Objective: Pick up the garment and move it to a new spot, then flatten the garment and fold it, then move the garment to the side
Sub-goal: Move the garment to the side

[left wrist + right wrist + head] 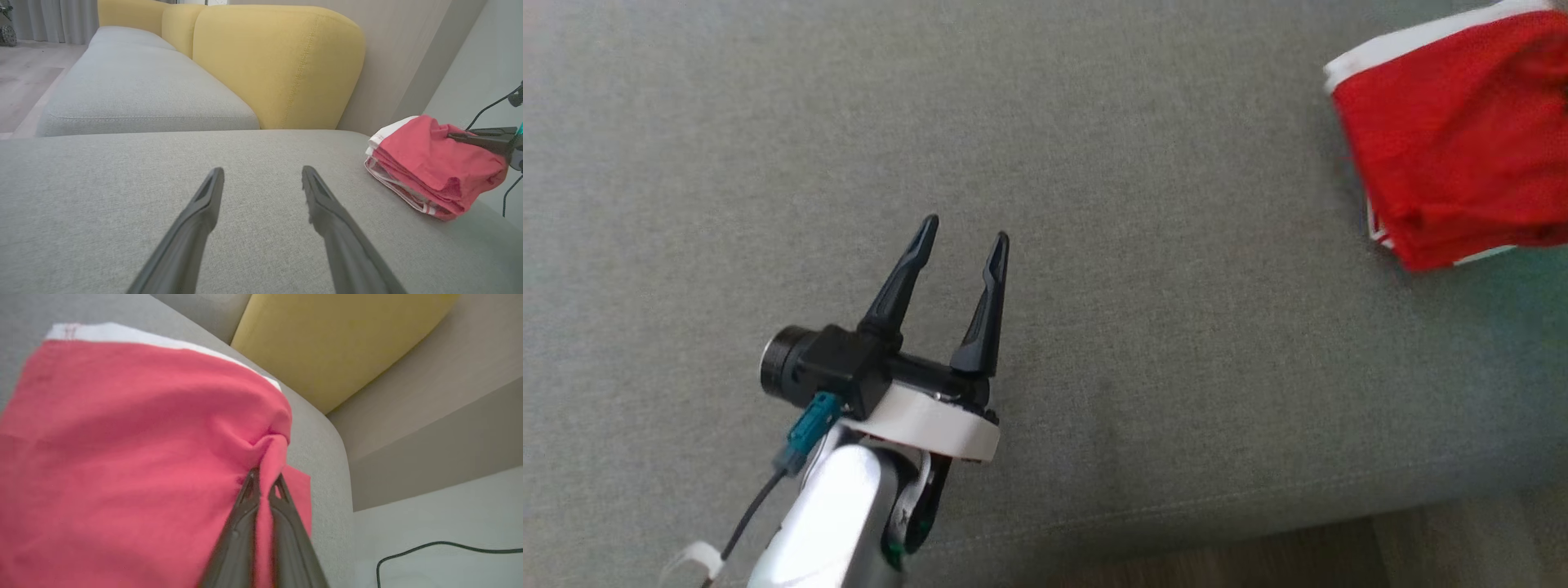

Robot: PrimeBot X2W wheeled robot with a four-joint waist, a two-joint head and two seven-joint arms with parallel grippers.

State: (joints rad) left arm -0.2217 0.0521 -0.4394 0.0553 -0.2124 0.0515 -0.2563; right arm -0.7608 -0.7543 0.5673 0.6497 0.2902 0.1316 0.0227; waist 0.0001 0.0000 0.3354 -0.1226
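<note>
Two states: left gripper (965,230) spread over the sofa (1176,367), right gripper (266,477) pinching the red garment (1454,139).

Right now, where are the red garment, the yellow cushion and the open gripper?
red garment (429,165): left wrist view, middle of its top layer.
yellow cushion (278,65): left wrist view, middle of its front.
left gripper (965,229): head view, midway between its fingertips.

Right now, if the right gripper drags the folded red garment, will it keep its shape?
Probably floppy: the garment puckers where the right gripper pinches it. It looks loosely stacked, so dragging may well unfold it.
</note>
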